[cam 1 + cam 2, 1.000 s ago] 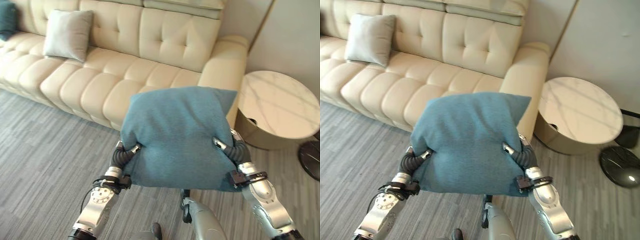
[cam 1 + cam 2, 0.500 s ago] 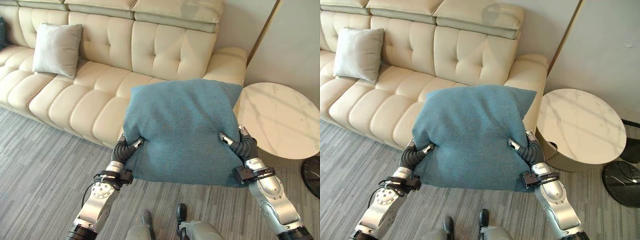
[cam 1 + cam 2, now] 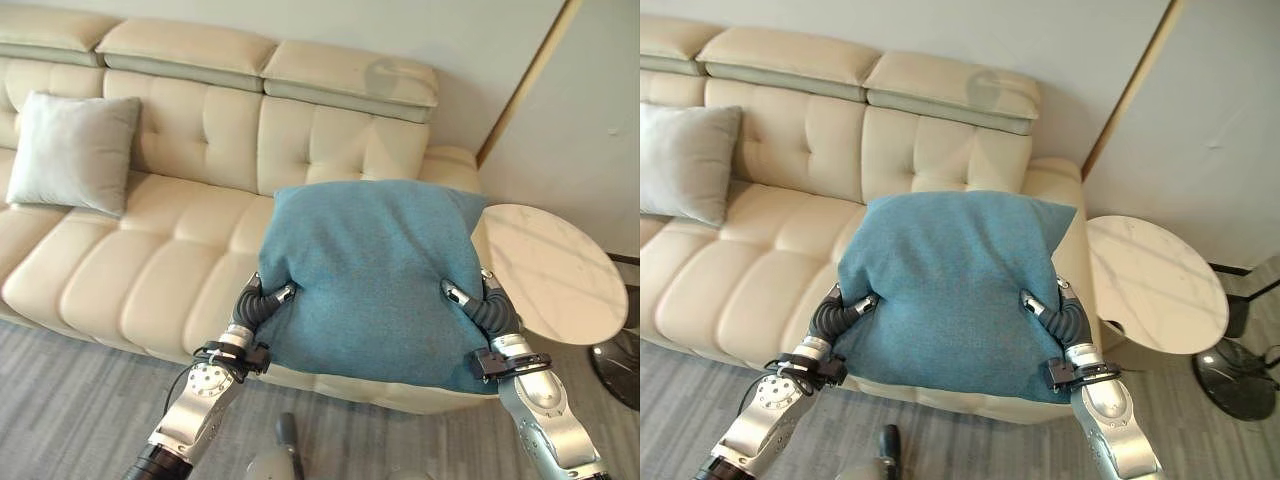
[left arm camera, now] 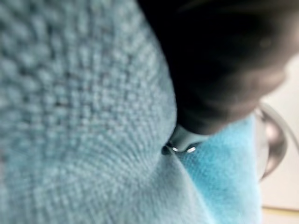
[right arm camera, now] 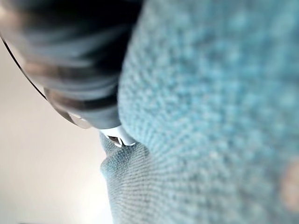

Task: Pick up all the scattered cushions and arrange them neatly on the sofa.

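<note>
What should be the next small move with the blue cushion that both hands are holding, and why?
Probably carry the blue cushion a little further forward and lower it onto the sofa. The left hand and the right hand pinch it on either side, in the air above the front edge of the seat at the armrest end. The grey cushion already leans on the backrest further along.
</note>
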Available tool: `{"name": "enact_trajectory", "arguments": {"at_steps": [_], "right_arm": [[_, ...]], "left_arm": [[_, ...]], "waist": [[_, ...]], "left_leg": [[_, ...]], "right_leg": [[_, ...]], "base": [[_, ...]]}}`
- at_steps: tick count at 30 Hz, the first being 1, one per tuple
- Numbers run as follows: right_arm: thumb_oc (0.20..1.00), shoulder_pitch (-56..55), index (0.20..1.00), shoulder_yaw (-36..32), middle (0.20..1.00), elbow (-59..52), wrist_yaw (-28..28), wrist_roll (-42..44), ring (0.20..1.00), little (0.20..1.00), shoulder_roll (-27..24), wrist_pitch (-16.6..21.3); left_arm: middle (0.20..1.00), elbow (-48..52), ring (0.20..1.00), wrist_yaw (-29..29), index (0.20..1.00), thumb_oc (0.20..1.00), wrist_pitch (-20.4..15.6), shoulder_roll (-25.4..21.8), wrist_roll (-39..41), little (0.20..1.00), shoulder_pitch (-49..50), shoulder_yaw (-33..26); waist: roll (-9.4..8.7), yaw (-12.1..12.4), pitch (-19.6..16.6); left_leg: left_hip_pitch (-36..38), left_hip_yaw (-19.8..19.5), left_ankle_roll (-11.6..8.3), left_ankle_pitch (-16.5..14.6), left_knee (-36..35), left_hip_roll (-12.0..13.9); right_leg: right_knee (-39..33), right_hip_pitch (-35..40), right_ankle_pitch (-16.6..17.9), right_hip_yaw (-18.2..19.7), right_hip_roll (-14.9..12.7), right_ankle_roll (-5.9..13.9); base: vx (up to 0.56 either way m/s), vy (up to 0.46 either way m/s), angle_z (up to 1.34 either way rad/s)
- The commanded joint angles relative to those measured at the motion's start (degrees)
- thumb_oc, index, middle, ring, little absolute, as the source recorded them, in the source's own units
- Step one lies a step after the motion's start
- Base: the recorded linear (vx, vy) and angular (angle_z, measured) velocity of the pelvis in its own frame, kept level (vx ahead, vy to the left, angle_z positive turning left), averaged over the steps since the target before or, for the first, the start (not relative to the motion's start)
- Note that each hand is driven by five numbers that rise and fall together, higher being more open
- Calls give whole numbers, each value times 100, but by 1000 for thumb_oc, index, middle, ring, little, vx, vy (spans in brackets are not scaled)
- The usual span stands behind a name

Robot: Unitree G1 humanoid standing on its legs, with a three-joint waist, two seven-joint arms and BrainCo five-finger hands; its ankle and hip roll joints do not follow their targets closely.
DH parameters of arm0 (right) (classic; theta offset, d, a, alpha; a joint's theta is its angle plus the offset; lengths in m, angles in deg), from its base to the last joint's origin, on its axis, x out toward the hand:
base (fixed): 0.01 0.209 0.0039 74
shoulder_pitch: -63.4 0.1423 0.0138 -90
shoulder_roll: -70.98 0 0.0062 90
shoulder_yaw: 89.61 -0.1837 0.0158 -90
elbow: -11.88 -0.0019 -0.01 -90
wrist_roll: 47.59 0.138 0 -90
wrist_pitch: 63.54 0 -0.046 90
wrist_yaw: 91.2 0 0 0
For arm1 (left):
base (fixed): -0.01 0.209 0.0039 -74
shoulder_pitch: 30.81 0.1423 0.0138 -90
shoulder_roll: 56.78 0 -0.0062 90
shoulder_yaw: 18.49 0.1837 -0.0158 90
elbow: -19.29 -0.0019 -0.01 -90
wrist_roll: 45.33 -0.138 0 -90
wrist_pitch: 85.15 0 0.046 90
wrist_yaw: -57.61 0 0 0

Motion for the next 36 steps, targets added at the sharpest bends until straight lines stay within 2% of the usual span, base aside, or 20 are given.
{"name": "enact_trajectory", "arguments": {"at_steps": [1,2,3,4,6,7,8,11,13,15,16,19,20,23,24,27,29,32,36], "right_arm": [[200,918,200,541,200,-455,411,-105,200,200,107,576],[200,918,200,545,200,-454,411,-105,200,200,107,577],[200,928,200,579,200,-419,493,-73,200,200,98,532],[200,929,200,582,200,-418,493,-73,200,200,96,532],[200,1032,200,611,200,-438,493,9,200,200,65,564],[200,1079,200,675,200,-374,530,52,200,200,63,550],[200,1171,200,688,200,-361,494,50,200,200,79,565],[200,1210,200,739,200,-344,514,35,200,200,84,578],[200,1141,200,695,200,-384,529,65,200,200,45,596],[200,1108,200,661,200,-364,506,104,200,200,-10,627],[200,1110,200,659,200,-364,507,104,200,200,-9,627],[200,989,200,572,200,-471,519,223,200,200,-107,624],[200,1008,200,630,200,-459,512,303,200,200,-129,605],[200,1141,200,699,200,-352,420,238,200,200,-163,595],[200,1145,200,701,200,-348,418,236,200,200,-161,596],[200,1362,200,825,200,-137,317,163,200,200,-114,592],[200,1397,200,851,200,-28,346,115,200,200,-60,538],[200,1608,200,974,200,232,274,21,200,200,82,477],[200,2313,200,1185,200,723,-83,-417,200,200,364,496]], "left_arm": [[200,946,200,-339,200,200,-656,344,35,200,-472,233],[200,946,200,-341,200,200,-658,344,36,200,-469,229],[200,943,200,-360,200,200,-654,349,15,200,-375,141],[200,944,200,-361,200,200,-654,351,15,200,-372,139],[200,959,200,-349,200,200,-649,338,13,200,-337,92],[200,932,200,-330,200,200,-663,369,31,200,-320,22],[200,925,200,-319,200,200,-674,363,16,200,-317,-22],[200,923,200,-338,200,200,-661,408,-2,200,-268,-27],[200,940,200,-423,200,200,-640,448,0,200,-136,-45],[200,933,200,-438,200,200,-621,449,2,200,-121,-30],[200,933,200,-438,200,200,-621,448,2,200,-125,-30],[200,944,200,-491,200,200,-602,464,77,200,-106,-27],[200,877,200,-446,200,200,-595,506,93,200,-142,-6],[200,806,200,-318,200,200,-629,549,74,200,-214,-11],[200,804,200,-317,200,200,-630,549,73,200,-216,-10],[200,785,200,-140,200,200,-694,560,35,200,-264,-50],[200,758,200,-177,200,200,-692,586,44,200,-239,-40],[200,655,200,-98,200,200,-689,514,4,200,-266,-93],[200,348,200,221,200,200,-807,358,-235,200,-672,-216]], "waist": [[115,58,-147],[111,58,-138],[129,31,-128],[132,28,-128],[167,30,-111],[174,65,-68],[179,124,-62],[148,158,-48],[88,160,-119],[35,151,-166],[32,146,-178],[-32,127,-218],[-50,167,-179],[-108,255,-134],[-111,253,-136],[-86,353,-142],[-6,350,-246],[43,415,-205],[125,552,-35]], "left_leg": [[324,-280,-517,-531,10,526],[341,-276,-519,-540,8,524],[496,-284,-451,-607,-66,366],[500,-285,-452,-611,-69,367],[630,-236,-425,-677,-148,276],[746,-199,-426,-735,-182,235],[744,-143,-433,-748,-169,250],[866,-89,-466,-806,-158,242],[910,-73,-534,-862,-117,232],[843,-91,-701,-835,18,292],[822,-94,-699,-812,11,288],[716,-140,-857,-791,479,472],[642,-331,-913,-698,674,499],[339,-753,-948,-719,474,466],[341,-753,-947,-716,467,462],[133,-1244,-995,-426,-68,467],[301,-1248,-912,-416,-347,471],[387,-1133,-771,-459,-346,313],[70,-922,-589,-558,-200,139]], "right_leg": [[-338,-64,466,-406,401,-107],[-323,-56,450,-402,398,-108],[-544,-208,309,-470,626,-140],[-547,-203,307,-472,627,-140],[-787,-440,151,-825,753,-216],[-1002,-521,17,-1240,782,-278],[-1066,-461,-28,-1579,680,-293],[-1127,-356,-59,-1782,649,-342],[-1536,-140,-62,-1657,768,-354],[-1882,47,-23,-1598,871,-392],[-1906,36,4,-1604,870,-395],[-2230,286,18,-1581,996,-502],[-2331,399,-23,-1493,1068,-558],[-2458,473,-22,-1339,1051,-528],[-2462,475,-23,-1340,1047,-526],[-2529,490,11,-1129,1069,-428],[-2474,570,-74,-1036,1046,-399],[-2175,454,-109,-816,883,-331],[-2083,32,3,-568,695,-231]], "base": [[143,199,-86],[260,327,-59],[124,128,-17],[186,182,-29],[166,113,-27],[172,91,-13],[125,54,-1],[104,-44,-17],[179,-164,4],[94,-143,17],[56,-112,18],[90,-126,10],[92,-92,-2],[65,8,-14],[73,48,-33],[110,104,-32],[222,207,-76],[192,294,-60],[-43,171,-22]]}}
